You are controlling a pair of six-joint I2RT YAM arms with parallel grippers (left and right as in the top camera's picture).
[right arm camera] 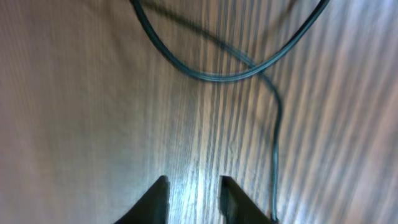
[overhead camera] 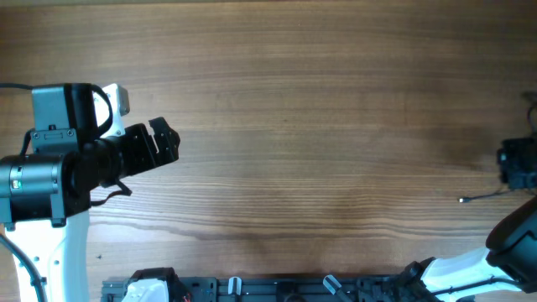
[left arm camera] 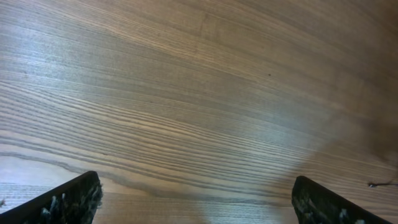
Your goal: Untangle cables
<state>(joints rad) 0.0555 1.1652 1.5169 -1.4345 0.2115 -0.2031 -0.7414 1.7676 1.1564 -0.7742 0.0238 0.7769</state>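
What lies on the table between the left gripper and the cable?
Nothing. The overhead view shows only bare table between the left gripper and the cable.

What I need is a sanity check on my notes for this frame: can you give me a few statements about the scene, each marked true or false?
1. The left gripper is wide open, with only bare table between its fingers. True.
2. The cable lies on the left side of the table. False: in the overhead view it lies at the far right edge, by the right arm.
3. The right gripper is shut on the cable. False: in the right wrist view nothing is between its fingers, and the cord runs ahead of and beside them.
4. In the right wrist view, strands of the cable cross each other ahead of the fingers. True.
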